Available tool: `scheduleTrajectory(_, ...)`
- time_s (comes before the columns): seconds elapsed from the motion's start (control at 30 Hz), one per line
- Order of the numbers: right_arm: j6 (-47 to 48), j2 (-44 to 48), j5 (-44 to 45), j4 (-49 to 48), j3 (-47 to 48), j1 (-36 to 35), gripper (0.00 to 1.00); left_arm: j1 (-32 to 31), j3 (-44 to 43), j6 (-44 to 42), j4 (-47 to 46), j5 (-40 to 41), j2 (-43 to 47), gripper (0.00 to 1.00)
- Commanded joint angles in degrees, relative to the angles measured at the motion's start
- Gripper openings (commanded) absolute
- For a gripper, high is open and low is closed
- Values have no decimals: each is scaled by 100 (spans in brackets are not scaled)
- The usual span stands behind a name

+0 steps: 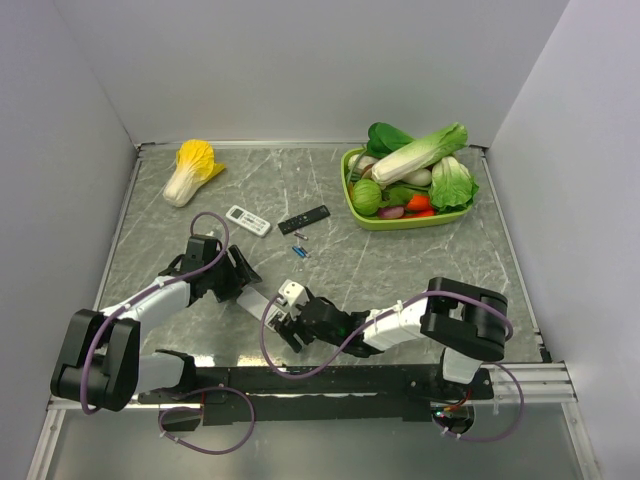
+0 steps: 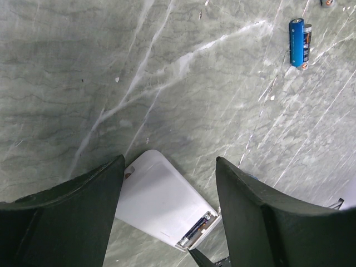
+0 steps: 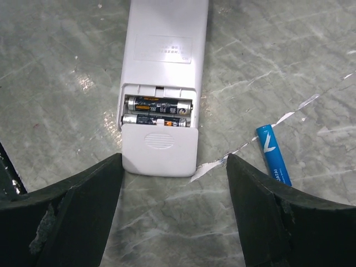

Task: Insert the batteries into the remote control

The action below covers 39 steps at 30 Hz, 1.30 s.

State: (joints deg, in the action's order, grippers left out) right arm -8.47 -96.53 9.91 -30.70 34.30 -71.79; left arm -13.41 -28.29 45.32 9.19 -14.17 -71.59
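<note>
The remote control [image 3: 161, 50] lies back-up on the table, and its far rounded end [image 2: 158, 194] shows in the left wrist view. Its battery compartment holds two batteries [image 3: 158, 111]. The cover [image 3: 159, 149] sits partly slid off below them. My right gripper [image 3: 172, 161] is open, its fingers either side of the cover's end. My left gripper [image 2: 169, 161] is open and straddles the remote's other end. One loose blue battery [image 3: 273, 154] lies just right of the remote. Another blue battery [image 2: 297, 41] lies farther off. In the top view both grippers [image 1: 240, 280] [image 1: 290, 315] meet over the remote [image 1: 268, 300].
A small white remote [image 1: 248, 220] and a slim black remote [image 1: 303, 219] lie mid-table, with a few loose batteries [image 1: 302, 252] near them. A yellow cabbage [image 1: 190, 170] sits back left. A green tray [image 1: 400, 222] of vegetables stands back right. Walls enclose the table.
</note>
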Motion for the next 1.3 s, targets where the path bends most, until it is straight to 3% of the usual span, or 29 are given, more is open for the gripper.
scheduleTrajectory(0.0, -102, -243, 2, 38, 15, -63, 77, -13, 131, 21, 329, -24, -144, 73)
scheduleTrajectory(0.37, 143, -59, -104, 292, 182, -81, 46, -21, 122, 12, 320, -15, -144, 73)
scheduleTrajectory(0.5, 223, 90, -60, 503, 270, -72, 42, -13, 122, 12, 329, -15, -127, 73)
scheduleTrajectory(1.27, 249, 196, 90, 1980, 1456, -63, 45, -13, 140, 12, 329, -15, -57, 73)
